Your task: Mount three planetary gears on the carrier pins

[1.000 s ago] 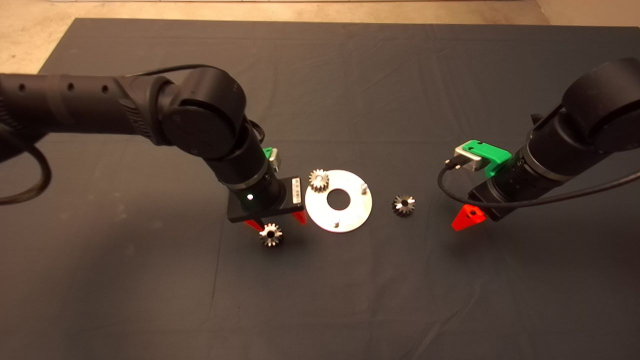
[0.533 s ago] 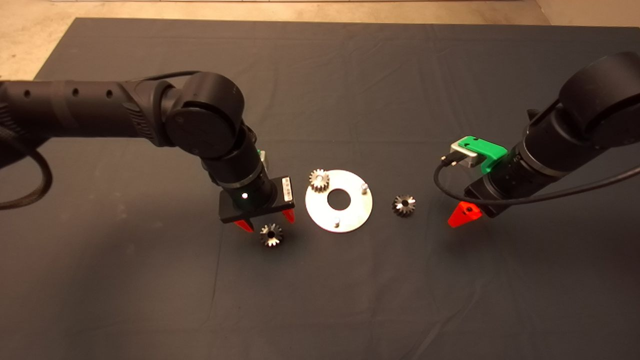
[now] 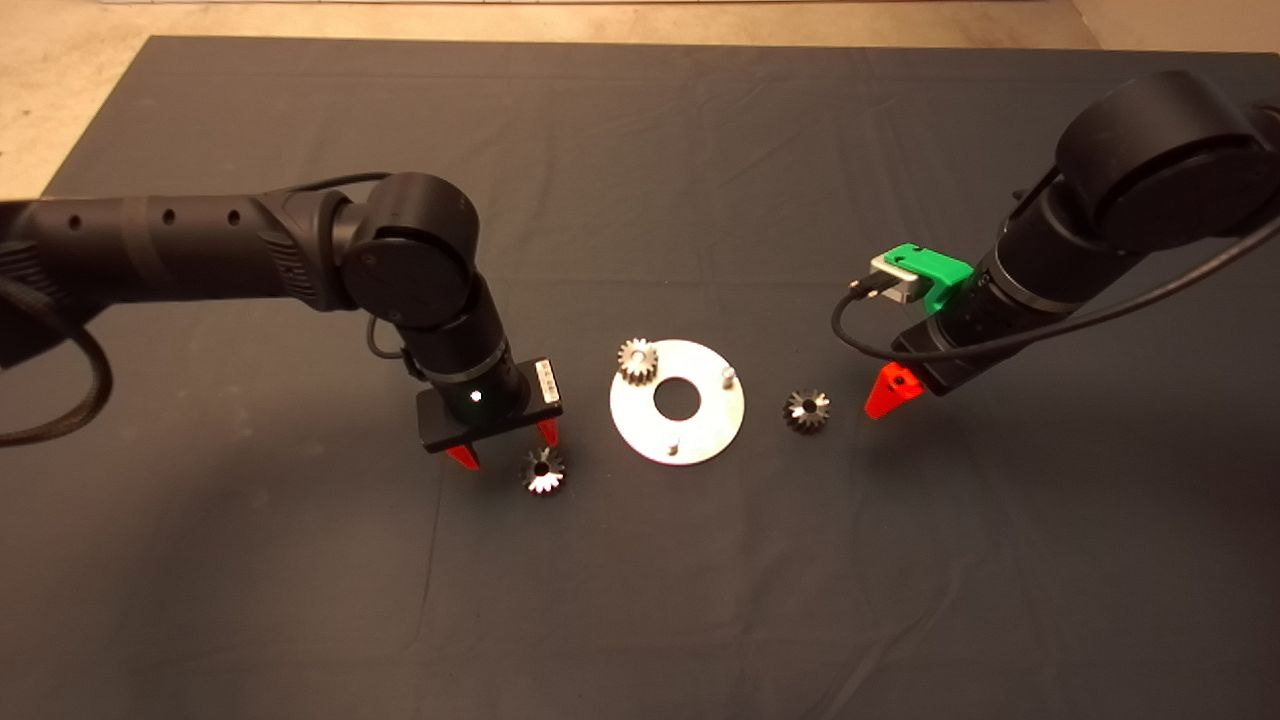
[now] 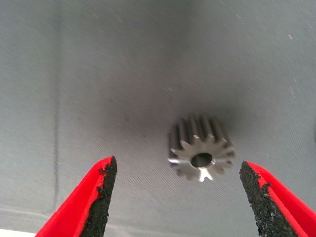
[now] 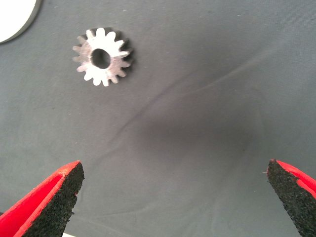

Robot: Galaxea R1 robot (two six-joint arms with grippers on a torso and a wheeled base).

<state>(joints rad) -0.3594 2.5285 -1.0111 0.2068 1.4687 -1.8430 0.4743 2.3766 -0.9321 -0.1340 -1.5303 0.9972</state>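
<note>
Left wrist view: spread left gripper (image 4: pixel 175 200) hovers over a loose gear (image 4: pixel 200 148) lying between its fingers.

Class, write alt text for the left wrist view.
A small silver planetary gear with a centre hole lies flat on the dark mat, between the open red fingers of the left claw, which does not touch it.

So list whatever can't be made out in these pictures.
- Third pin: in the head view the mounted gear on the disc covers its pin.
- Disc: cut off by the picture's edge in the right wrist view; pins not shown there.
- Right gripper: in the head view only one red finger shows, the wrist hides the other.
- Left gripper: its height over the gear on the mat.
</note>
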